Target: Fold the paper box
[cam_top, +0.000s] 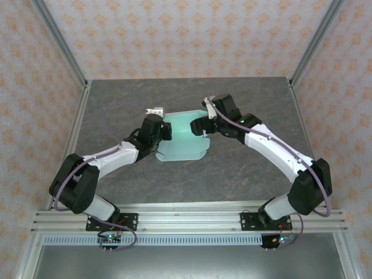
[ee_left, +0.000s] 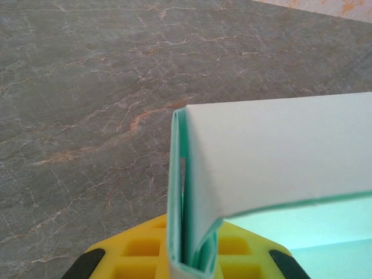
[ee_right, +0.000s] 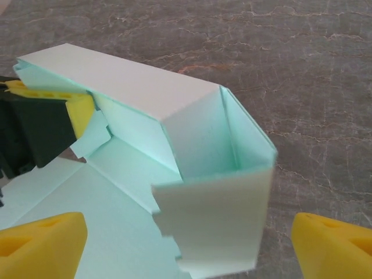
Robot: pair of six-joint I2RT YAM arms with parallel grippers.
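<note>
- Top external view: a pale mint-blue thin-card paper box (cam_top: 181, 139), partly folded, was seen lying about mid-way across the grey marble-patterned table (cam_top: 116, 104), between the two arms.
- The left gripper (cam_top: 167, 130) was observed at the box's left edge and the right gripper (cam_top: 200, 125) at its far right corner. Finger state could not be read from this height.
- A flat part of the card with rounded tabs was noted spread out on the near side.
- Left wrist view: the left gripper (ee_left: 189, 264) was found closed on an upright folded wall of the paper box (ee_left: 279, 157). The doubled card was pinched between the yellow fingers (ee_left: 136, 253).
- A pale panel was seen bending away to the right from the clamped wall, with the mint inner face below it. The table (ee_left: 87, 87) was visible behind.
- Right wrist view: the right gripper (ee_right: 186, 247) was recorded wide open. Its yellow fingertips (ee_right: 40, 241) were set well apart on either side of a box corner, and no card was pinched.
- The paper box (ee_right: 192, 122) was seen with a long wall and an end wall raised and meeting at a corner. A loose flap with a stepped edge hung toward the camera between the fingertips.
- The left gripper (ee_right: 52, 122), black with a yellow pad, was seen clamped at the far-left end of the long wall.
</note>
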